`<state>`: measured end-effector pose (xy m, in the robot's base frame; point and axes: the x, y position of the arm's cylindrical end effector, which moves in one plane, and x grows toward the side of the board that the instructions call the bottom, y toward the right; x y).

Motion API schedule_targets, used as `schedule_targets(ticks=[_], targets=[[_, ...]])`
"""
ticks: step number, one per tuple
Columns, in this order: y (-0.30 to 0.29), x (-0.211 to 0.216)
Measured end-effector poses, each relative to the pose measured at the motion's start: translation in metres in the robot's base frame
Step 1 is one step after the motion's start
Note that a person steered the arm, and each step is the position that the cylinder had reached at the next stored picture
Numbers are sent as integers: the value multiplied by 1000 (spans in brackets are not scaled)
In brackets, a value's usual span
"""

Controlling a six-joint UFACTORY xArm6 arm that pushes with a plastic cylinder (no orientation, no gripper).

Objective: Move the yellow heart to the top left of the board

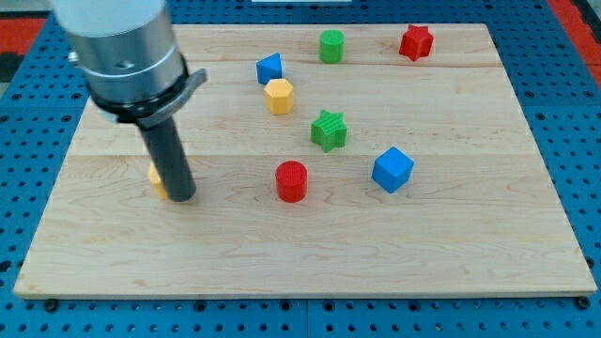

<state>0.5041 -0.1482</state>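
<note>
The tip (pixel 181 197) (a bare rod that grasps nothing) touches the yellow heart (pixel 156 178) at frame left, mid-height; the push to the board's (pixel 451 253) upper left remains.

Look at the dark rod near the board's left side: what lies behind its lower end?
Behind my tip a sliver of a yellow block shows at the rod's left edge, touching it in the image. The rod covers the rest, so its heart shape cannot be confirmed.

Robotics lab bench, blue perforated mounting plate (pixel 573 113), wooden board (pixel 451 235), arm (pixel 127 52)
</note>
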Motion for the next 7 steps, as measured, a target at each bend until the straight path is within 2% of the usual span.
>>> schedule_targets(ticks=[1,2,3,4,5,6,7], targets=[[-29,-38],[-46,-95],[-21,-87],[-30,-39],[-60,-70],[-46,-110],[-22,-75]])
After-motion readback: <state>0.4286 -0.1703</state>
